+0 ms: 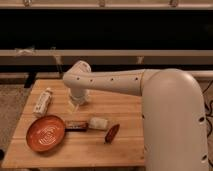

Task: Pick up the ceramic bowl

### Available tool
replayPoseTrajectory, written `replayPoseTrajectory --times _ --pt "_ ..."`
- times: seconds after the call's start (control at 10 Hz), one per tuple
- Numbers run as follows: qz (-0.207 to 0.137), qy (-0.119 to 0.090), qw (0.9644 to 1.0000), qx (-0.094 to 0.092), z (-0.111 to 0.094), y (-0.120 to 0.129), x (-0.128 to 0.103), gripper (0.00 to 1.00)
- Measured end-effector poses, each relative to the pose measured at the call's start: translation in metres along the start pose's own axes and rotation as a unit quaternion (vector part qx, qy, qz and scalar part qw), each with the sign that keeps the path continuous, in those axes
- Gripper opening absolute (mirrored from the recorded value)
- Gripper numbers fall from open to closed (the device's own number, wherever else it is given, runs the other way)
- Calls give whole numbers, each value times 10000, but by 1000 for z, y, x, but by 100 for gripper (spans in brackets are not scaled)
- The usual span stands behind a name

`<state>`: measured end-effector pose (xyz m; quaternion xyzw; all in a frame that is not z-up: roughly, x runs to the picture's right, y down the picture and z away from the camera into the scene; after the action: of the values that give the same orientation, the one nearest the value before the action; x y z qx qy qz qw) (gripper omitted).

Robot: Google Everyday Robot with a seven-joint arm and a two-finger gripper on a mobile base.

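Ceramic bowl (46, 134): wide, shallow, round, glazed orange-brown, with faint pale concentric rings inside. Sits upright, mouth up, flat on the tabletop (90, 150), at about 8 o'clock from the tabletop's middle, near the front-left corner. Rests wholly on the wood, rim inside the edges. Holds nothing visible. End effector (75, 103): hangs at about 1 o'clock from the bowl, apart from it, low over the tabletop's back half.
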<state>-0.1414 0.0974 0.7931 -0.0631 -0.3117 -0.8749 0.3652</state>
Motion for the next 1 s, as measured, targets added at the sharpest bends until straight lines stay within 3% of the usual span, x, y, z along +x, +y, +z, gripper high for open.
replayPoseTrajectory --times 1.0 --pt "0 -24 10000 23 3 -2 -1 80"
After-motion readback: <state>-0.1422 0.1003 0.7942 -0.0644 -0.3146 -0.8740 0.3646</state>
